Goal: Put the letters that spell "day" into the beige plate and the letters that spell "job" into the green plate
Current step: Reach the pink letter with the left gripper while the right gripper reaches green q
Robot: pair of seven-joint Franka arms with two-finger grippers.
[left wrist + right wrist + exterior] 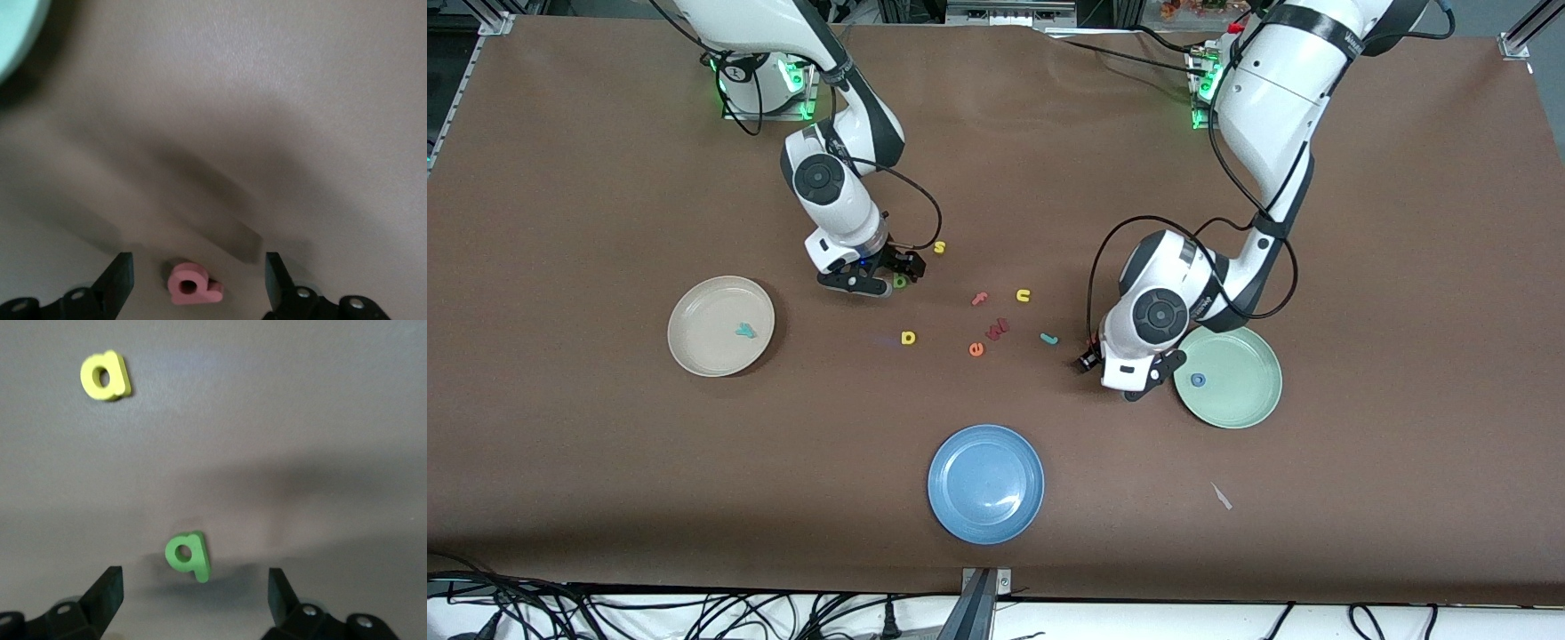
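My left gripper (198,268) is open and low over the table beside the green plate (1240,391), with the pinkish-red stem-and-bowl letter (193,285) lying between its fingers, untouched. The blue "o" (1198,380) lies in the green plate. Toward the right arm's end, my right gripper (195,585) is open just above the dark green stem-and-bowl letter (187,555), which lies flat on the table. The beige plate (703,342) holds the teal "y" (744,331). The yellow "a" (908,337) and the teal "j" (1049,339) lie loose on the table between the two grippers.
A blue plate (985,483) sits near the table's front edge. Loose in the middle lie a yellow "s" (939,247), a yellow "u" (1023,295), a pink "f" (980,299), an orange "e" (976,349) and a red letter (997,329).
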